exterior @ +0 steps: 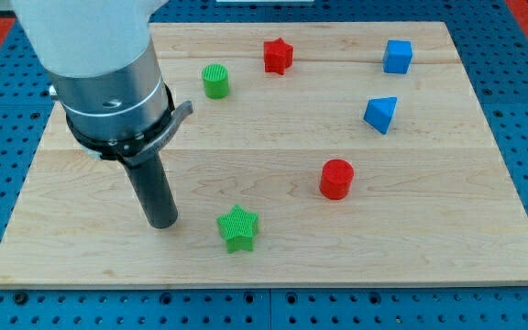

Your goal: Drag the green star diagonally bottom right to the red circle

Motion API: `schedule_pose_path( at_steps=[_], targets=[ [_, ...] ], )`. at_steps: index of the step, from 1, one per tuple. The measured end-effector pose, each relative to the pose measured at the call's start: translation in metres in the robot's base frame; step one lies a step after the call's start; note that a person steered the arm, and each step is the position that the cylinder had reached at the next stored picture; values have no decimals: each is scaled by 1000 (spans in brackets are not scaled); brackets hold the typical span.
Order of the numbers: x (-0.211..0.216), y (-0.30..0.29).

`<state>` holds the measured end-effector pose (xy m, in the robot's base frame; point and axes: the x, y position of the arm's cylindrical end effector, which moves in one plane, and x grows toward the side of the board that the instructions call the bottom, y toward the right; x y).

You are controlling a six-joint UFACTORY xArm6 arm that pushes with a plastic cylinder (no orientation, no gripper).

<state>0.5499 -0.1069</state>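
Observation:
The green star [238, 227] lies on the wooden board near the view's bottom, left of centre. The red circle [336, 178] stands up and to the right of it, a good gap away. My tip [163, 222] rests on the board just left of the green star, with a small gap between them. The rod rises from there to the large grey arm body at the view's upper left.
A green cylinder [215, 81] and a red star [278, 55] sit near the view's top. A blue cube [397, 56] is at the top right and a blue triangular block [381, 114] below it. The board's bottom edge [264, 282] is close under the green star.

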Motion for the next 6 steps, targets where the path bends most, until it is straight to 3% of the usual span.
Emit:
schedule_pose_path(
  at_steps=[1,2,4,5,6],
  targets=[
    [30,61],
    [26,131],
    [37,64],
    [21,65],
    [11,105]
  ],
)
